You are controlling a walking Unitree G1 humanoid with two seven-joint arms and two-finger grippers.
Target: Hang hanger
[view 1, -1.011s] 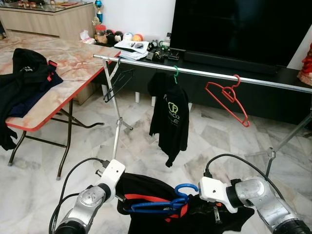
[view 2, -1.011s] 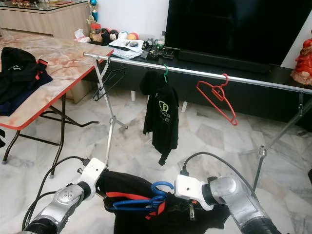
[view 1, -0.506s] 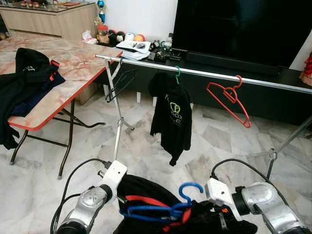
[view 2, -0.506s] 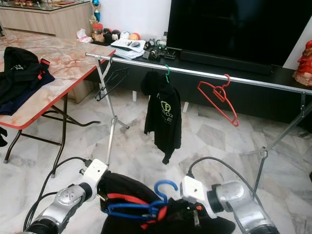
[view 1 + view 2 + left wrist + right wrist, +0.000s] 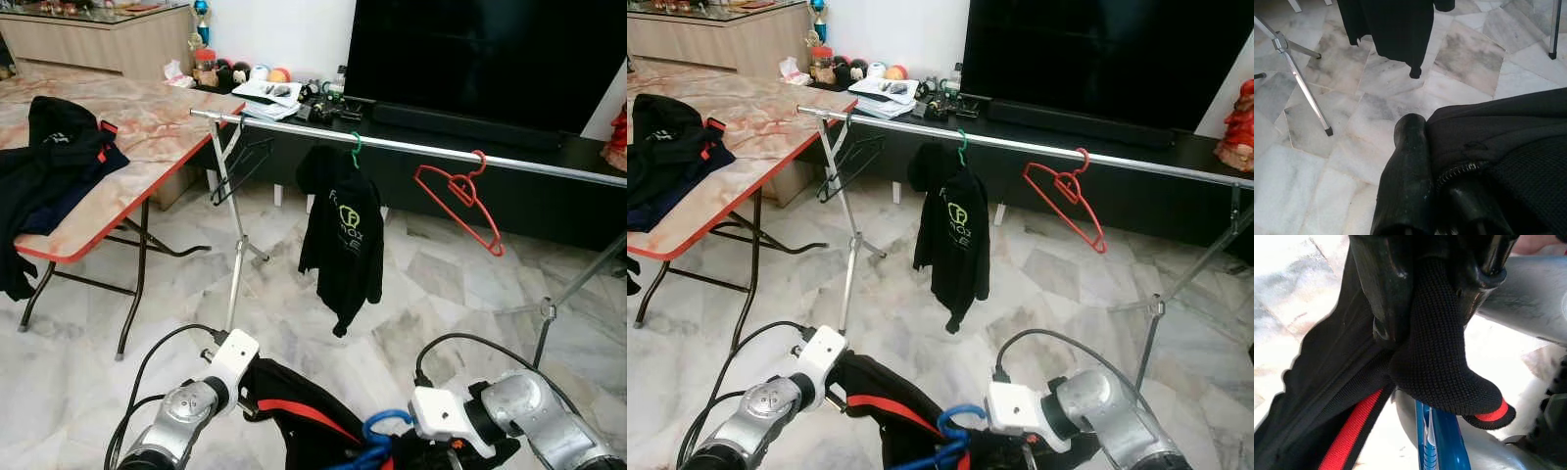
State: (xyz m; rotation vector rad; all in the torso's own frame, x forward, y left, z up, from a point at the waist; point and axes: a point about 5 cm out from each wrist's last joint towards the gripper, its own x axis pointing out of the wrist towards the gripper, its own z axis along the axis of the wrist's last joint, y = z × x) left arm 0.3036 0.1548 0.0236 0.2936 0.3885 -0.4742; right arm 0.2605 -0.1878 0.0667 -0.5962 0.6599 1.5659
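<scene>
Right gripper (image 5: pixel 1435 293) pinching black jacket (image 5: pixel 1435 362) — blue hanger (image 5: pixel 1442 445) beneath

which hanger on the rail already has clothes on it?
The green hanger, mid-rail: a black jacket hangs from it. The black hanger by the rail's left end and the red hanger to the right are both bare.

A grey-veined white marble tile floor (image 5: pixel 431 274), a red-edged marble-patterned folding table (image 5: pixel 147 127), and a large black television screen (image 5: pixel 480 59) against a white wall (image 5: pixel 284 34).
</scene>
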